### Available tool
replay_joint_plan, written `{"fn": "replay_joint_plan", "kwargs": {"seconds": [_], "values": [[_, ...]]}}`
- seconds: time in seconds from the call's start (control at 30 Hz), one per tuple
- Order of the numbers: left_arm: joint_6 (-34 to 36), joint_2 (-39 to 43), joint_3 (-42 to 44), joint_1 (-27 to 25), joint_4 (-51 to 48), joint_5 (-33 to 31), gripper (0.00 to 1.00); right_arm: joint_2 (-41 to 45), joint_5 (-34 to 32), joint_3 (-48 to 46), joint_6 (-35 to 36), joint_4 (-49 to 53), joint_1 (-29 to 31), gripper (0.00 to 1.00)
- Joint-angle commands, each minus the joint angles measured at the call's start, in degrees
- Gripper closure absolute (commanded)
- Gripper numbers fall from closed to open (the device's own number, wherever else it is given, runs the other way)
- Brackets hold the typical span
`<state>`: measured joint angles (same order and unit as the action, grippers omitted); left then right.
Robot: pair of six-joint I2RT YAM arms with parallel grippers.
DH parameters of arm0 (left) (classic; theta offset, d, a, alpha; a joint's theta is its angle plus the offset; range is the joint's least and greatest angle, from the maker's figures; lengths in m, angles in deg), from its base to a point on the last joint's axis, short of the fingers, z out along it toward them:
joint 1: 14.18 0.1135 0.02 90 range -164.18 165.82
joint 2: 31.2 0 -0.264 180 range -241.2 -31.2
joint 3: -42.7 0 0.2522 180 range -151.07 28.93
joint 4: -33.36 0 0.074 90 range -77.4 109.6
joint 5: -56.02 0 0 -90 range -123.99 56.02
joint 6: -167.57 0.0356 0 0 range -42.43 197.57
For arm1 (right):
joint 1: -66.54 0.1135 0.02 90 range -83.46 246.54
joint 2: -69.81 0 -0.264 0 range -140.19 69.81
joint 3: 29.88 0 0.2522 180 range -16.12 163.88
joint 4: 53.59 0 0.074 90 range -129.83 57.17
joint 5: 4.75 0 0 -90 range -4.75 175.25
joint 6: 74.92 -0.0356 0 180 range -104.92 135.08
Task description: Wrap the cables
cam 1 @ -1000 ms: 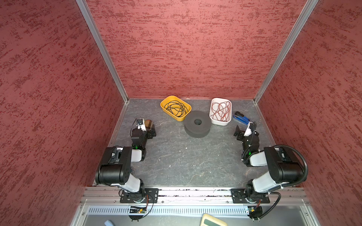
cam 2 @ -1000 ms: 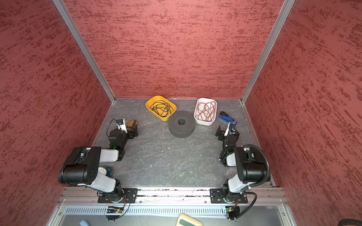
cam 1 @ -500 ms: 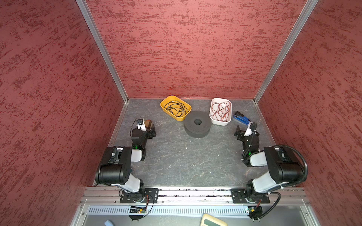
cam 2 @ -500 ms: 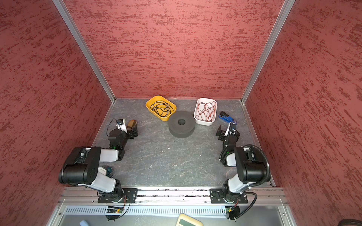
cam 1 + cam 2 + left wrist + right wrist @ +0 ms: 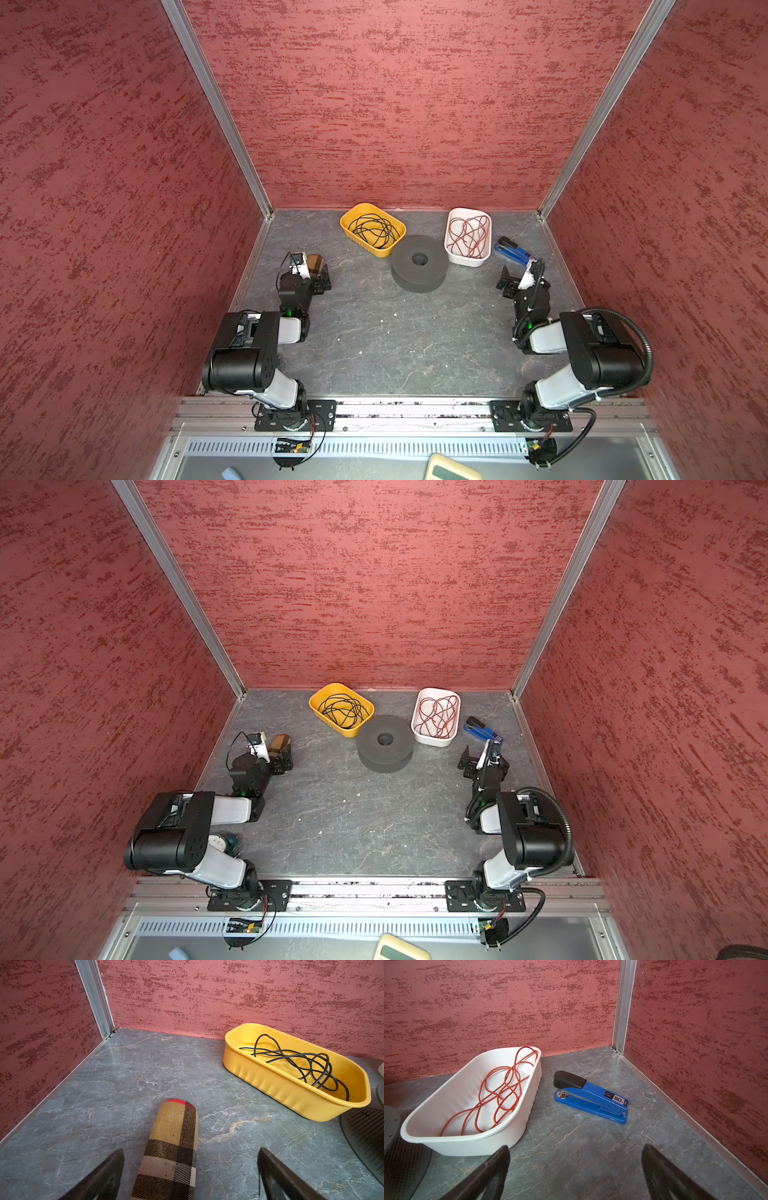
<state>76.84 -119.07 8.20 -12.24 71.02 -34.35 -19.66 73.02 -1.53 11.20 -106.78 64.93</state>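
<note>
- One black cable (image 5: 291, 1052) is visible. It is long, very thin and glossy, and lies in loose loops that cross over one another.
- All of it sits inside the yellow tray (image 5: 270, 1086), with one loop arching up above the rim at the tray's far end. In both top views it reads as a dark tangle (image 5: 374, 230) on the tray floor.
- The yellow tray stands by the back wall. The grey spool (image 5: 419, 270) is just beside it, towards the middle of the table (image 5: 395, 340), with no cable on it.
- The left gripper (image 5: 190, 1151) rests low over the table with its jaws spread wide. A plaid case (image 5: 174, 1147) lies between the two fingers, and neither finger presses on it.
- The right gripper (image 5: 575, 1151) also has its jaws spread and holds nothing. It is well apart from the black cable.
- A white tray (image 5: 467, 1142) holding red wires (image 5: 508, 1084) stands in front of the right gripper. A blue stapler (image 5: 591, 1097) lies on the table just beside that tray.
- Both grippers are clear of the yellow tray, and neither touches the black cable.
</note>
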Motion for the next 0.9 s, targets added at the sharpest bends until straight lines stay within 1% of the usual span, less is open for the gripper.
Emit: {"fn": "replay_joint_plan", "kwargs": {"seconds": [0.0,0.07,0.13,0.2,0.27,0.33,0.37,0.43,0.53,0.6,0.7,0.8,0.87], "values": [[0.1,0.2,-0.7,-0.4,0.1,-1.1,0.01,1.9,1.2,1.2,1.0,1.1,-0.1,0.01],[-0.3,1.7,-2.1,-0.8,-3.6,-2.8,0.01,3.9,2.3,3.4,1.7,7.0,0.1,0.01],[0.4,3.5,-4.6,-1.3,-9.4,-3.0,0.01,5.9,1.3,7.2,1.8,15.5,0.4,0.01],[0.0,4.9,-9.3,-1.6,-19.3,-3.7,0.01,8.2,-0.6,10.8,1.5,22.1,0.7,0.01],[-1.5,5.5,-15.5,-1.6,-32.0,-3.7,0.01,8.8,-4.7,14.4,0.7,28.3,1.4,0.01],[-3.3,5.5,-20.3,-1.7,-39.9,-3.0,0.02,8.8,-8.0,19.0,-2.6,35.4,1.6,0.01],[-4.4,5.3,-21.9,-1.8,-41.9,-3.0,0.03,8.6,-8.2,20.8,-4.0,37.7,1.6,0.01],[-5.3,4.1,-25.6,-2.5,-46.0,-2.0,0.05,8.1,-6.5,24.3,-6.1,41.3,1.8,0.01],[-7.5,0.8,-34.4,-4.3,-56.5,-1.2,0.06,6.6,-7.6,30.1,-8.1,47.1,3.5,0.01],[-8.8,-1.5,-39.7,-5.7,-62.3,-0.1,0.05,3.9,-6.2,35.2,-9.3,52.5,4.4,0.01],[-11.6,-4.4,-46.0,-8.1,-67.4,0.7,0.06,0.1,-2.8,43.0,-10.2,60.7,5.9,0.01],[-15.7,-7.4,-52.5,-9.8,-72.6,2.1,0.07,-1.6,0.0,46.8,-10.8,63.5,7.5,0.01],[-16.8,-9.6,-56.8,-11.5,-75.8,1.2,0.07,-2.1,2.1,48.1,-12.1,64.0,8.4,0.01]]}}
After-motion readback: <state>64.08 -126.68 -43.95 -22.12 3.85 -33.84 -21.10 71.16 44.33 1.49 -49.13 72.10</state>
